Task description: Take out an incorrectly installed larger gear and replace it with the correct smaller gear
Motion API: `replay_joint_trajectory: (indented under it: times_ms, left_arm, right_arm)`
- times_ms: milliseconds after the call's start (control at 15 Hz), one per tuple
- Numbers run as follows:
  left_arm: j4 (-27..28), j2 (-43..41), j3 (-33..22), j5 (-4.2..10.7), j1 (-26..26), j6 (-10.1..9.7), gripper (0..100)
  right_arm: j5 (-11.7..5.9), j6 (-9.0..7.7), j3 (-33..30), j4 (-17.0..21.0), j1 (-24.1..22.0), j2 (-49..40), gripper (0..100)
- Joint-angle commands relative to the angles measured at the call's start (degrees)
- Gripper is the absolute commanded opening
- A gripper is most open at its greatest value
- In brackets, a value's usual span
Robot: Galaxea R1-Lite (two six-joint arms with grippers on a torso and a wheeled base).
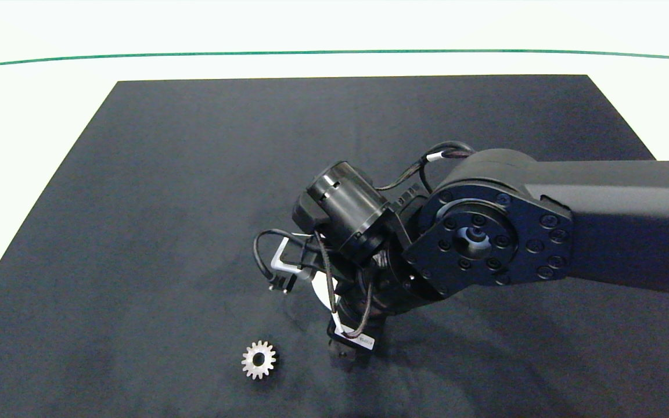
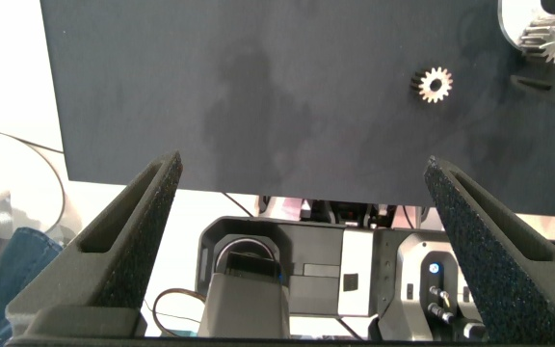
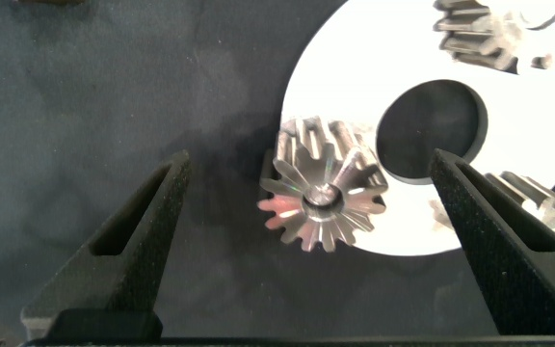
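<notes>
Right pincer (image 3: 306,207) open, straddling larger gear (image 3: 328,198) on white disc (image 3: 355,87).

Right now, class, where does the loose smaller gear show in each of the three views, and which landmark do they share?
Head view: the smaller gear lies flat on the black mat, near the bottom edge, left of centre.
Left wrist view: alone on the mat, a short way from the white disc.
Right wrist view: just its edge, at the top border, on the left.
Shared landmark: the black mat, seen in all three.
</notes>
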Motion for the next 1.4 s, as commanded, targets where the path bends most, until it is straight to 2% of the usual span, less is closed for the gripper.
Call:
replay_joint_trajectory:
  times_ms: [67,333,533,1400]
  left_arm:
    - [0.57,-0.04,0.00,0.04,0.01,-0.11,100]
    - [0.57,-0.39,0.00,0.04,-0.26,-0.02,100]
    - [0.57,-0.39,0.00,0.04,-0.26,-0.02,100]
    - [0.48,-1.09,0.00,0.04,-0.26,-0.02,100]
  right_arm:
    - [-0.09,-0.30,-0.15,0.27,-0.09,1.16,94]
    - [-0.09,-0.30,-0.15,0.19,-0.44,1.87,87]
    - [-0.09,-0.92,-0.15,0.19,-0.71,1.60,81]
    - [-0.09,-0.92,0.21,0.27,-1.76,1.52,54]
